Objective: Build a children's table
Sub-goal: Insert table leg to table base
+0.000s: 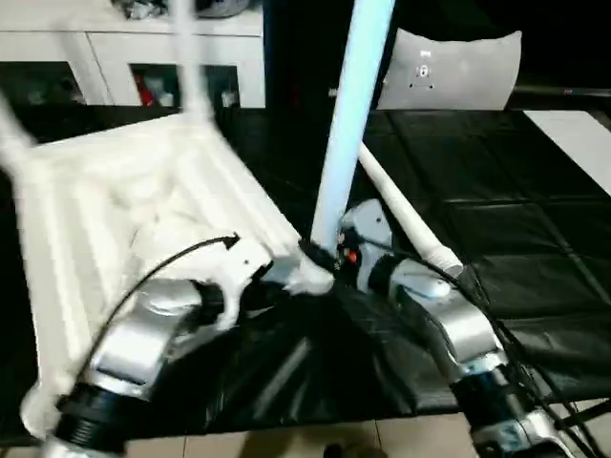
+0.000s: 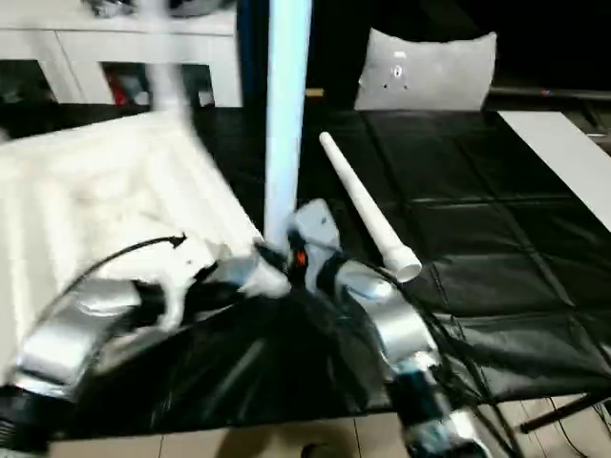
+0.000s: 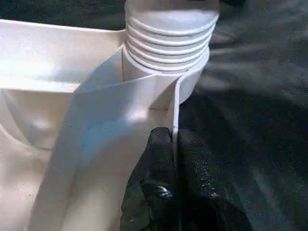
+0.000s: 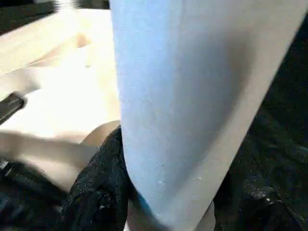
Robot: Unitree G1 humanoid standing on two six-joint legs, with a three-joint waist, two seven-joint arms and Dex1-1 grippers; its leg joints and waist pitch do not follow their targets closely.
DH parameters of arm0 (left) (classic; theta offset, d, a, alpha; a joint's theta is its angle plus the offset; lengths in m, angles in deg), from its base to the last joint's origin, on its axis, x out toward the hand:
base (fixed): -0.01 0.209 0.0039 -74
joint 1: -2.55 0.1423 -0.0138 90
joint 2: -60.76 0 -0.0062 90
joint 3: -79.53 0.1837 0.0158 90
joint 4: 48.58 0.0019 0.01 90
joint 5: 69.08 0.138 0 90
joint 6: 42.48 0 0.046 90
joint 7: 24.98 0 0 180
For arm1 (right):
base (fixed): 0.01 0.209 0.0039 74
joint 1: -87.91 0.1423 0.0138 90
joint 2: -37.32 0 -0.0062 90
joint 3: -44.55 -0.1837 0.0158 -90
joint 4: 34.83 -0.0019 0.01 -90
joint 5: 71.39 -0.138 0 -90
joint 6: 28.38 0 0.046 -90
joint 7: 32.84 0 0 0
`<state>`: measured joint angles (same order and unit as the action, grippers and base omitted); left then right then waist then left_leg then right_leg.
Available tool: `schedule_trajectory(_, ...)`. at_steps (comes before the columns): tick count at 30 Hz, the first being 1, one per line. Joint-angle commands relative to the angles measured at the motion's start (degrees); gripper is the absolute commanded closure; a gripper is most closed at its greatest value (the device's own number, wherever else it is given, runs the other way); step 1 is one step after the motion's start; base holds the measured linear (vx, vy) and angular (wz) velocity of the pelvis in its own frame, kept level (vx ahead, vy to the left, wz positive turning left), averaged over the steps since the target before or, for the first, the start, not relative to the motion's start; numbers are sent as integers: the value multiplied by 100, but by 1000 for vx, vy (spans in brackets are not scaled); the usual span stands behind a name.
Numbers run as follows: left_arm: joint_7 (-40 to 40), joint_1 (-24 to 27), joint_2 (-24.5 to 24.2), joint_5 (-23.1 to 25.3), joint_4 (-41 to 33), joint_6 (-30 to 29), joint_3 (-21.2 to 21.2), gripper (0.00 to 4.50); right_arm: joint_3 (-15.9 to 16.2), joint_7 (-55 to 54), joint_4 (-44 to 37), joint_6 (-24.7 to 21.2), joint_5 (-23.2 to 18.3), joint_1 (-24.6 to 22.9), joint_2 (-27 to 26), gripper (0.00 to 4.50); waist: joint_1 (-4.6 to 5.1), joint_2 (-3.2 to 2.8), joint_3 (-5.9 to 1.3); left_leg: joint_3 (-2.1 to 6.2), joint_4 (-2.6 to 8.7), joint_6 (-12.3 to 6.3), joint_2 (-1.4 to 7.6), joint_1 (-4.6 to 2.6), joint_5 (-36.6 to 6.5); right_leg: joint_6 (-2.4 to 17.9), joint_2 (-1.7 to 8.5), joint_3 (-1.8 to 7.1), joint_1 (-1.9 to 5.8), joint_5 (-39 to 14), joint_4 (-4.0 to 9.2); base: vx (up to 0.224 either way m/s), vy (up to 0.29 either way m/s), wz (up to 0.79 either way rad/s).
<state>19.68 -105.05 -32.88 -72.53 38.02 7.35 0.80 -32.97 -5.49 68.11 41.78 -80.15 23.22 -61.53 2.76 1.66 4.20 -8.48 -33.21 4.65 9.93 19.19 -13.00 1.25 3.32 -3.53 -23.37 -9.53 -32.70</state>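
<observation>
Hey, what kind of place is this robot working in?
Probably an indoor room set up as a workspace: a work table under black sheeting, a white cabinet with glass doors behind it, and pale floor tiles at the near edge.

Silver forearms [image 1: 143, 339], black ribbed cuffs at the elbow ends. Black cable [image 1: 153, 272] looped over left forearm. Fingers [image 3: 159, 192] covered in black textured pads.

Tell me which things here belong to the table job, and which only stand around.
For the job:
- table top, upside down
- upright leg at its corner socket
- loose leg lying on the black mat

Only around:
- white cabinet
- grey cushion
- black mat
</observation>
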Motion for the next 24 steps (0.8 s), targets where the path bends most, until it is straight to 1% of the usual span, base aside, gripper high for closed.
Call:
schedule_trajectory(1,12,-193,319,-277,-744,-75,82,450,-19,-508,1024,-607,377,-227,34,261,-58,-44,-275,50,457,-152,271,128,-1242,1130,432,321,275,-2010,396,0,0,0)
schedule_trajectory(2,-185,-274,415,-168,-720,-197,138,450,-30,-522,1043,-636,345,-166,-48,261,-66,-32,-301,30,428,-229,256,135,-997,1189,432,325,302,-1803,367,0,0,0)
schedule_trajectory(3,-268,-329,423,-73,-676,-211,186,450,-23,-493,1032,-677,320,-148,-86,261,-85,-44,-294,26,421,-255,250,126,-966,1187,433,322,289,-1824,379,0,0,0)
schedule_trajectory(4,-388,-395,412,49,-635,-249,253,450,-24,-453,1037,-722,304,-124,-139,261,-89,-44,-314,32,415,-279,250,144,-836,1199,436,315,326,-1711,354,0,0,0)
schedule_trajectory(7,-430,-476,318,152,-591,-353,353,450,155,-351,1120,-659,421,-107,-95,261,-106,-60,-335,24,402,-311,264,124,-653,1285,424,294,337,-1395,320,0,0,0)
schedule_trajectory(8,-447,-487,313,154,-591,-381,358,450,152,-388,1169,-639,432,-89,-101,261,-107,-62,-334,24,401,-301,265,120,-675,1293,425,293,336,-1410,319,0,0,0)
schedule_trajectory(9,-481,-507,306,159,-592,-432,365,450,143,-460,1259,-601,451,-56,-115,261,-107,-80,-331,28,404,-284,265,123,-717,1302,428,291,341,-1448,316,0,0,0)
schedule_trajectory(11,-515,-523,295,185,-596,-478,369,450,94,-480,1386,-542,421,-3,-139,261,-92,-72,-325,33,406,-225,261,118,-950,1246,430,284,336,-1770,346,0,0,0)
schedule_trajectory(12,-523,-529,285,204,-596,-490,372,450,74,-465,1447,-501,410,23,-144,261,-91,-81,-328,38,405,-214,260,115,-986,1221,430,281,336,-1844,352,0,0,0)
schedule_trajectory(13,-549,-546,279,221,-587,-516,376,450,48,-453,1510,-473,410,57,-156,226,-88,-95,-326,40,405,-200,260,116,-1026,1204,434,280,331,-1901,358,0,0,0)
schedule_trajectory(14,-579,-558,268,238,-582,-566,378,450,27,-455,1554,-428,418,81,-163,205,-79,-82,-332,42,399,-175,256,116,-1069,1146,433,277,330,-1995,367,0,0,0)
schedule_trajectory(15,-612,-573,262,251,-563,-600,371,450,9,-456,1592,-390,422,102,-168,188,-79,-86,-336,39,394,-173,254,107,-1066,1151,432,279,320,-1993,370,0,0,0)
schedule_trajectory(16,-694,-606,269,277,-497,-612,323,450,-16,-447,1645,-322,420,130,-171,186,-83,-94,-359,35,380,-178,256,102,-961,1212,425,279,326,-1774,349,0,0,0)
schedule_trajectory(17,-705,-621,267,281,-468,-601,309,450,-23,-444,1660,-284,425,136,-165,181,-90,-95,-359,32,375,-187,257,96,-922,1244,418,279,320,-1678,338,0,0,0)
schedule_trajectory(18,-714,-634,265,285,-443,-592,297,450,-29,-442,1674,-251,429,140,-160,181,-97,-103,-370,29,368,-199,253,105,-860,1273,419,281,339,-1565,325,0,0,0)
schedule_trajectory(19,-719,-685,237,305,-337,-470,278,450,-66,-416,1710,-124,431,146,-145,171,-120,-106,-388,24,359,-238,252,108,-687,1338,416,274,354,-1304,299,0,0,0)
schedule_trajectory(20,-719,-685,237,305,-337,-470,278,450,-66,-416,1710,-124,431,146,-145,156,-125,-104,-394,24,355,-245,253,109,-638,1356,415,274,362,-1221,284,0,0,0)
schedule_trajectory(22,-666,-732,150,329,-195,-267,303,450,-99,-359,1680,14,422,106,-100,138,-147,-114,-400,21,348,-265,253,104,-601,1398,416,271,366,-1141,279,0,0,0)
schedule_trajectory(23,-562,-750,77,319,-82,-88,329,450,-108,-257,1570,125,393,29,-42,138,-156,-121,-406,20,344,-264,253,98,-598,1413,417,272,369,-1131,275,0,0,0)
schedule_trajectory(24,-439,-767,-2,307,25,99,373,450,-113,-136,1467,246,355,-47,14,124,-187,-120,-416,8,334,-288,248,81,-594,1407,413,273,363,-1125,280,0,0,0)
